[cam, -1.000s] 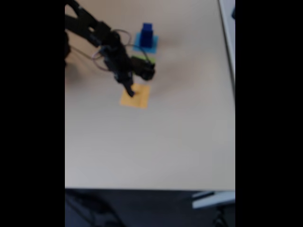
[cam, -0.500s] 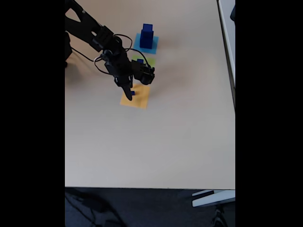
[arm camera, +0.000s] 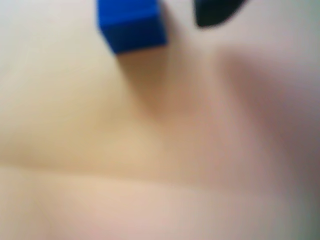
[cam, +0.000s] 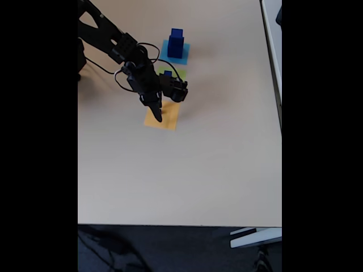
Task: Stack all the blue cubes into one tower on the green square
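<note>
- Closest to wrist cam: blue cube [arm camera: 131,24], matte w/ sharp edges, sits at top of frame beside a dark fingertip [arm camera: 216,11]. Rest is soft blur of warm orange paper, so I can't judge contact.
- Over orange patch [cam: 163,115] in fixed view, my gripper [cam: 157,115] points down at it. Open or clamped, I can't tell; the arm hides the cube there.
- Risk as I see it: if grip is only on a corner, the slick little cube could twist out, or get nudged off the patch.
- Just behind arm: green square [cam: 176,72], paper-thin, w/ a small cube [cam: 168,73] on it.
- Farthest: light-blue patch [cam: 182,54] carrying a two-cube stack [cam: 176,43]. That stack is on the wrong patch; moving it could topple it, since faces look smooth.
- Table [cam: 187,175] is plain beige, flat, low glare.
</note>
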Action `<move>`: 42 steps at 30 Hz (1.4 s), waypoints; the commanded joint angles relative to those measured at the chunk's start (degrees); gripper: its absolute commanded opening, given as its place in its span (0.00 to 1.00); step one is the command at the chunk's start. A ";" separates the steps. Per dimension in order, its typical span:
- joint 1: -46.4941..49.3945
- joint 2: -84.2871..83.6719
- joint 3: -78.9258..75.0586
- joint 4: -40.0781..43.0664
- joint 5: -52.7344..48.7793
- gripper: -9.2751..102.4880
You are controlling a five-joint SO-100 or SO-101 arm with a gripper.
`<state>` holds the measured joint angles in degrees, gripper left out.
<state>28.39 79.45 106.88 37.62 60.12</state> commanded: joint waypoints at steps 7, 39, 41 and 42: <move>-0.62 1.49 -1.41 0.79 1.32 0.29; -0.18 -0.79 -2.29 1.05 1.58 0.24; -0.18 -0.79 -2.29 1.05 1.58 0.22; -0.18 -0.79 -2.29 1.05 1.58 0.21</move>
<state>28.39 78.40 106.88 38.67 61.61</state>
